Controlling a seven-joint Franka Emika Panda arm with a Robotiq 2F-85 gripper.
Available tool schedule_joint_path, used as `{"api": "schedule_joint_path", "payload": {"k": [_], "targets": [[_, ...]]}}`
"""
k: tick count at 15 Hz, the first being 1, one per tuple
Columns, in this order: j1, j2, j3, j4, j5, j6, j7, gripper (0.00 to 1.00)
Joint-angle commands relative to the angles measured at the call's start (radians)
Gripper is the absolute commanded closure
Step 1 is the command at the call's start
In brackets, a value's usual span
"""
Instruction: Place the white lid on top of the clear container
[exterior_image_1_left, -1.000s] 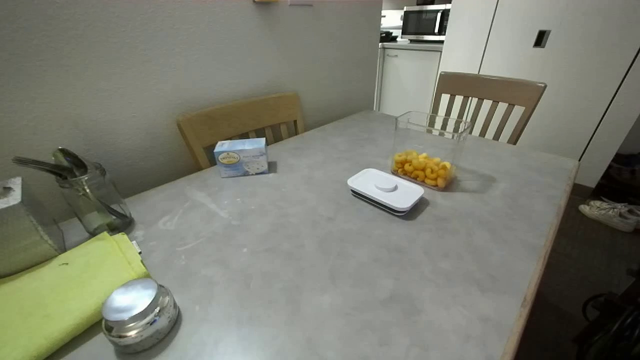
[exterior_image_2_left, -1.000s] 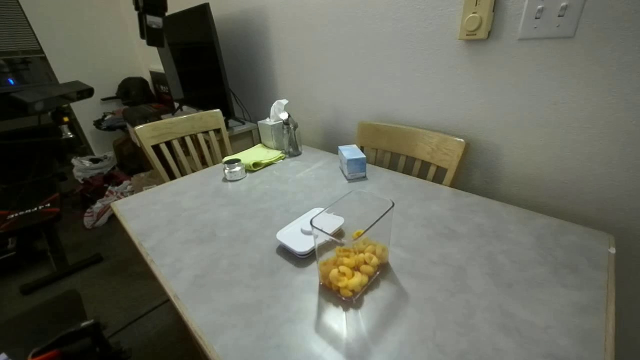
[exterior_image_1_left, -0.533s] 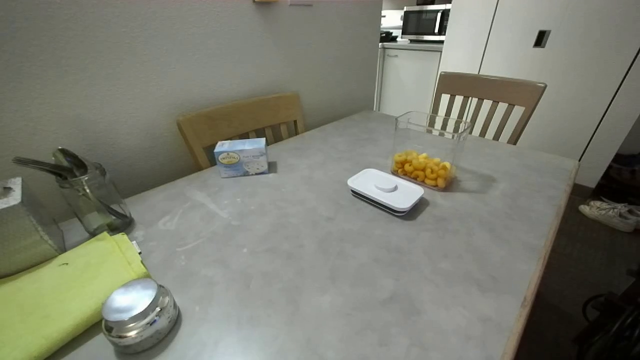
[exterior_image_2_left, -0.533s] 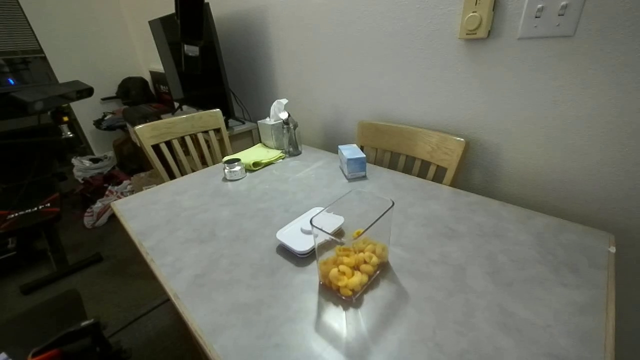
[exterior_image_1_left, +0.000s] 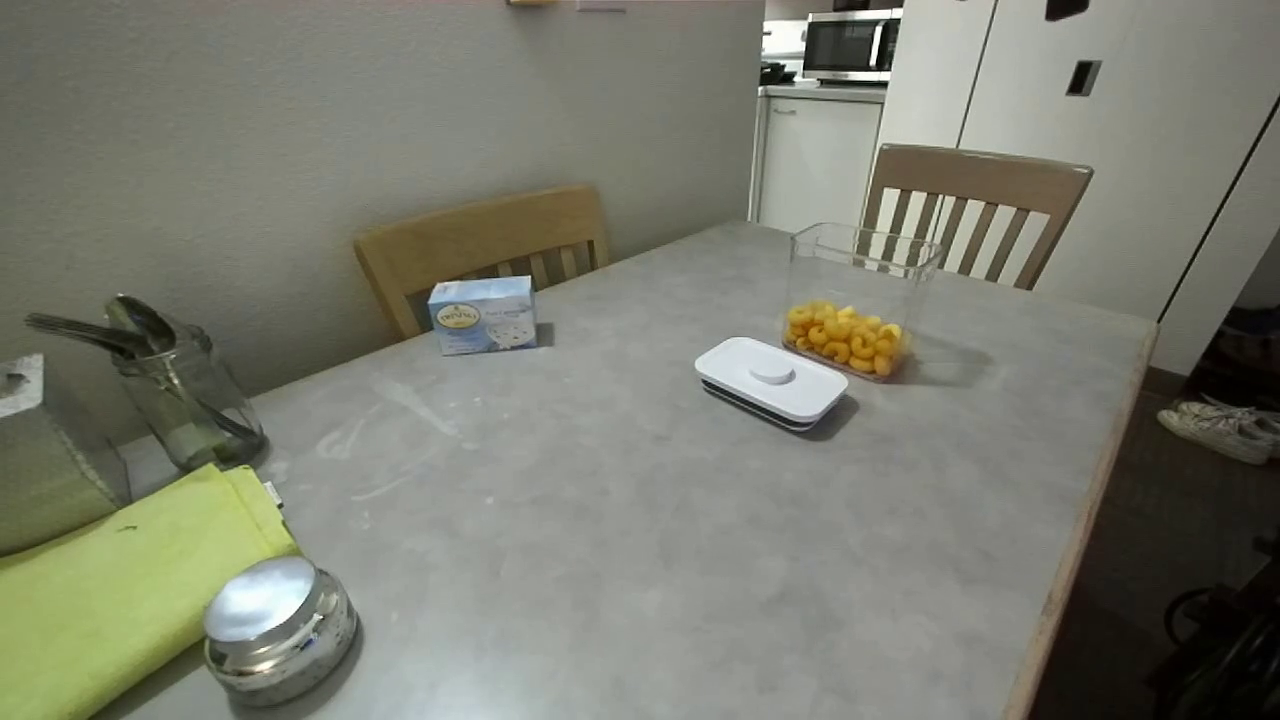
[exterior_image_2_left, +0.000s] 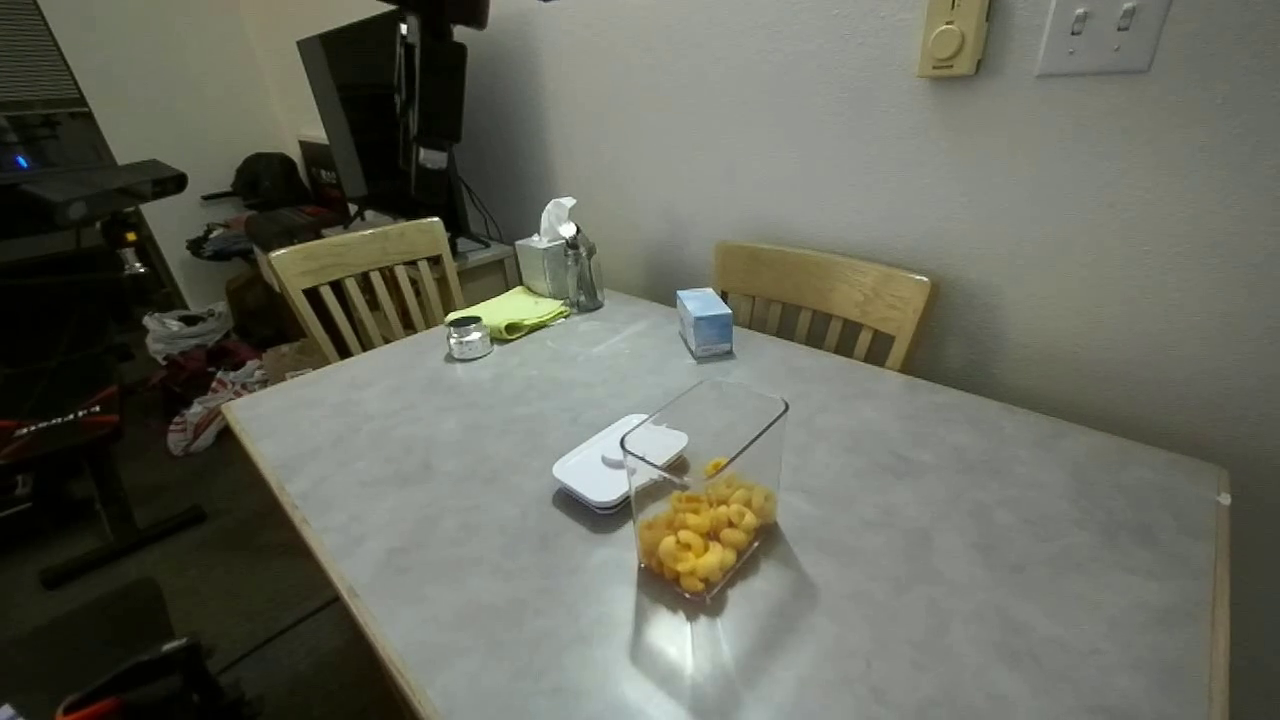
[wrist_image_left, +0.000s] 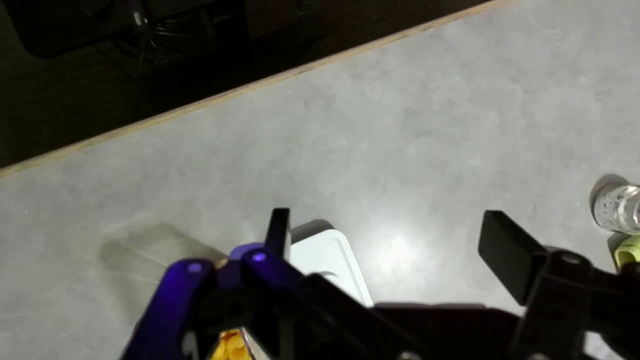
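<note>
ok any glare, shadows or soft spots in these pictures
Wrist view: bright glare on the table between the open jaws, and near parts of the gripper look soft, partly purple-tinted; in an exterior view, glare whitens the table near the base of the clear container; in an exterior view, the white lid casts a shadow beside it.

The white lid (exterior_image_1_left: 771, 388) looks like smooth, satin plastic, and the clear container (exterior_image_2_left: 755, 455) like glossy plastic. The bench (exterior_image_1_left: 620, 540) is smooth and faintly shiny, with a wooden edge (exterior_image_1_left: 1080, 540). The round tin (exterior_image_1_left: 280, 630) gleams like polished metal; the yellow-green cloth (exterior_image_1_left: 150, 590) looks matt.
</note>
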Motion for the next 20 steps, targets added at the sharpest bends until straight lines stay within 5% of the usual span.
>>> {"api": "schedule_joint_path", "payload": {"k": [1,6,15,20], "targets": [[-0.017,0.064,-0.006,0.012,-0.031,0.025,-0.054,0.00],[-0.013,0.064,-0.002,0.006,-0.023,0.020,-0.033,0.00],[-0.018,0.168,-0.004,-0.085,-0.083,0.451,-0.221,0.00],[-0.020,0.326,0.018,-0.036,-0.023,0.517,-0.353,0.00]]}}
